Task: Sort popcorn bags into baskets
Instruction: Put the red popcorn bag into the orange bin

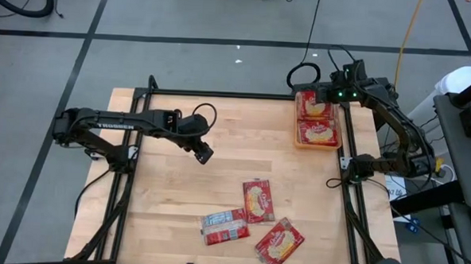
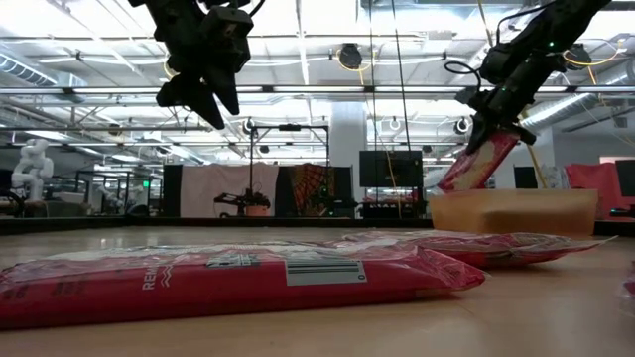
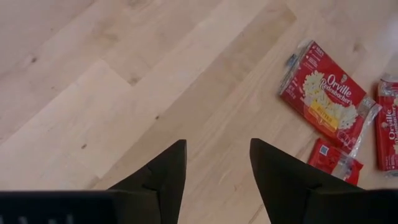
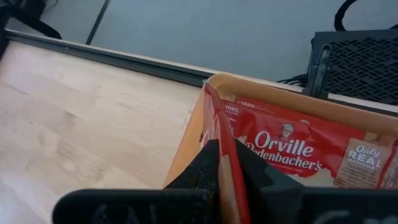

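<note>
The orange basket [image 1: 298, 123] sits at the table's far right corner, and two red popcorn bags lie flat in it. My right gripper [image 4: 227, 167] hovers over the basket's far end, shut on another red bag [image 2: 482, 159]. Three more bags lie flat near the table's near edge: one face up [image 1: 257, 201], one with its pale reverse showing [image 1: 224, 225], and one at a slant [image 1: 279, 243]. My left gripper [image 1: 203, 153] is open in the air over bare wood left of the table's middle, touching nothing. Its wrist view shows the loose bags [image 3: 326, 96] ahead of it. My right gripper pinches the red bag by one edge [image 4: 219, 127] between its two fingers, coming from above and slanting down. The bag hangs tilted below the fingers [image 2: 493, 117]. Its lower end [image 2: 448, 185] dips to the basket's rim, over the bags lying inside [image 4: 292, 149].
A black frame rail [image 1: 221, 95] runs along the table's far edge, with side rails down the left and right. Open wood lies between the left gripper and the basket. Cables [image 1: 304, 74] and equipment sit on the floor beyond the far right corner.
</note>
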Robot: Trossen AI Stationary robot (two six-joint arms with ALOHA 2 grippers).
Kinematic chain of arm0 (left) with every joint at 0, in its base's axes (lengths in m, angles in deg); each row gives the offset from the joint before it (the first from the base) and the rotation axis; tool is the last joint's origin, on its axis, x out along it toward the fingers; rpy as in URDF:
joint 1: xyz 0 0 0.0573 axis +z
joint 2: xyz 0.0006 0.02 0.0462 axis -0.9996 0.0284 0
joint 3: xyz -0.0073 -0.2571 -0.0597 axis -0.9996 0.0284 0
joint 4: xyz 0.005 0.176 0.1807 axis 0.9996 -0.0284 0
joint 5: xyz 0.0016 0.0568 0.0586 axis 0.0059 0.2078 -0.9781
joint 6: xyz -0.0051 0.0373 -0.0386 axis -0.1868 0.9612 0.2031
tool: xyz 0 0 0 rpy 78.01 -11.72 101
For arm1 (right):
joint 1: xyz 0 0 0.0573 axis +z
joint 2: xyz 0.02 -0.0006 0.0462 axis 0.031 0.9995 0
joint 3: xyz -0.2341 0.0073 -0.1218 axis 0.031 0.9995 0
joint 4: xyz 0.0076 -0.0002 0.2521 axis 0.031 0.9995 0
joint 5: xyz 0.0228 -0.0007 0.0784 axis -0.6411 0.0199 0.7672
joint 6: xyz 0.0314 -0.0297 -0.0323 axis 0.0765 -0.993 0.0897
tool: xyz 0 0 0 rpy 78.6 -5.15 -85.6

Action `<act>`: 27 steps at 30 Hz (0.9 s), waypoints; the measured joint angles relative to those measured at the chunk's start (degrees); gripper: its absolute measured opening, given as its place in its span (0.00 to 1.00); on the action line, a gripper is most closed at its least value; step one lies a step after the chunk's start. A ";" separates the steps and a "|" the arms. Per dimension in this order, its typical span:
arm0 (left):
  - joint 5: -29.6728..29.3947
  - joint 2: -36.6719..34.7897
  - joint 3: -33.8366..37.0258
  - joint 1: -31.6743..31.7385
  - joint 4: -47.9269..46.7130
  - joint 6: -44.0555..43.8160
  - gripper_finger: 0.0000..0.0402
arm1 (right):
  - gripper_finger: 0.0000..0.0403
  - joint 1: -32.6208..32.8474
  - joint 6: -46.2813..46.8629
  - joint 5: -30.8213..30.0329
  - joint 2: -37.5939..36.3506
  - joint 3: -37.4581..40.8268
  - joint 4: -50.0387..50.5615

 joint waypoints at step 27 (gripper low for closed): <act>1.74 0.00 0.00 0.02 1.09 6.22 0.43 | 0.34 6.26 1.21 -19.05 6.10 0.00 -3.77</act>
